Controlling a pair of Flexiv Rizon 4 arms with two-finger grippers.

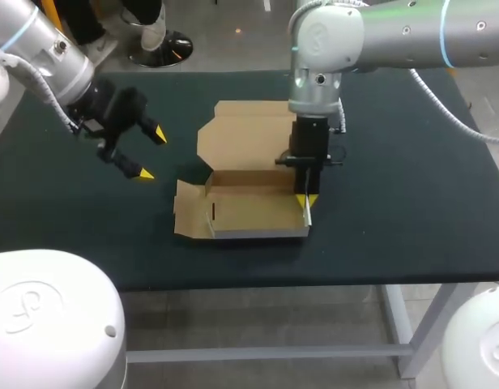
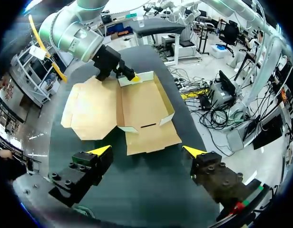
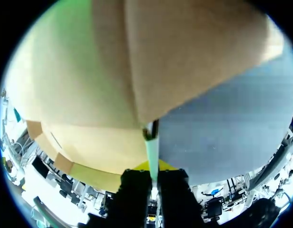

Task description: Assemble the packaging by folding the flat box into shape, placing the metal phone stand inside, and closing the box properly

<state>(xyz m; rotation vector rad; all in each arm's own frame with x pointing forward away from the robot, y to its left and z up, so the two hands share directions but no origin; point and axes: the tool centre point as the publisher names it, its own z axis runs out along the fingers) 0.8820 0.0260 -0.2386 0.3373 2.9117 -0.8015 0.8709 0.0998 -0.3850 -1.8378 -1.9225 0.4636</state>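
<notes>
The brown cardboard box sits mid-table, half formed, its lid lying open and flat behind it. My right gripper slants down at the box's right end, shut on the thin upright side wall. The box's left side flap is splayed outward. My left gripper hangs open to the left of the box, touching nothing. In the left wrist view the box lies ahead of my left gripper, with the right gripper at its far end. No metal phone stand is in view.
The dark table mat stretches bare to the right of the box and along the front edge. The right arm's wrist stands over the lid's right rear corner.
</notes>
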